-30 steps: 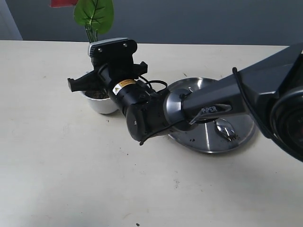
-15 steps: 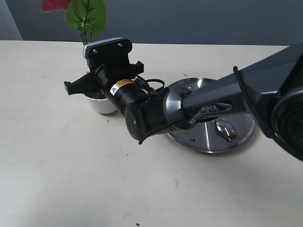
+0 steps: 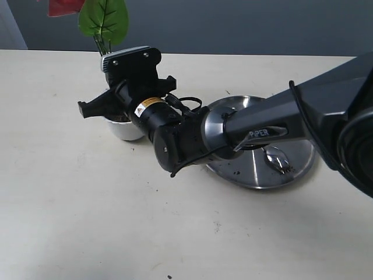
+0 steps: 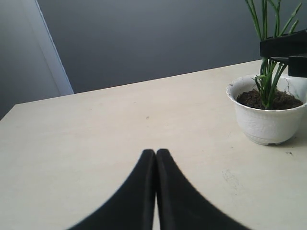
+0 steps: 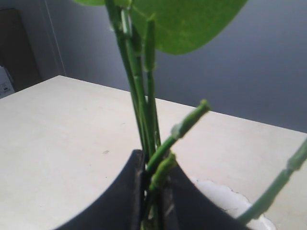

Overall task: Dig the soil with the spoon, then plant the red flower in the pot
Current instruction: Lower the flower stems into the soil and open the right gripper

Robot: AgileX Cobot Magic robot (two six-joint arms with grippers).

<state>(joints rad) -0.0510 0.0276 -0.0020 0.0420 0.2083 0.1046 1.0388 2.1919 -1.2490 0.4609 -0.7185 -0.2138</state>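
The red flower (image 3: 64,7) with its green leaf (image 3: 104,17) stands over the white pot (image 3: 125,129) at the back left. Its stems (image 4: 266,84) reach down into the dark soil (image 4: 268,99) in the pot (image 4: 266,125). My right gripper (image 5: 153,165) is shut on the stems (image 5: 144,100) just above the pot's rim (image 5: 225,197), reaching across from the right. The spoon (image 3: 278,160) lies on the steel plate (image 3: 256,175), dirty with soil. My left gripper (image 4: 156,153) is shut on nothing, raised over the table, away from the pot.
The round steel plate sits right of the pot with soil crumbs on it. My right arm (image 3: 245,131) stretches over the plate. Bare table (image 3: 87,221) lies in front and to the left. A grey wall (image 3: 245,23) runs behind.
The right gripper has shifted the flower a little to the left, and the stems have tilted with it. The left gripper shows no earlier frame.
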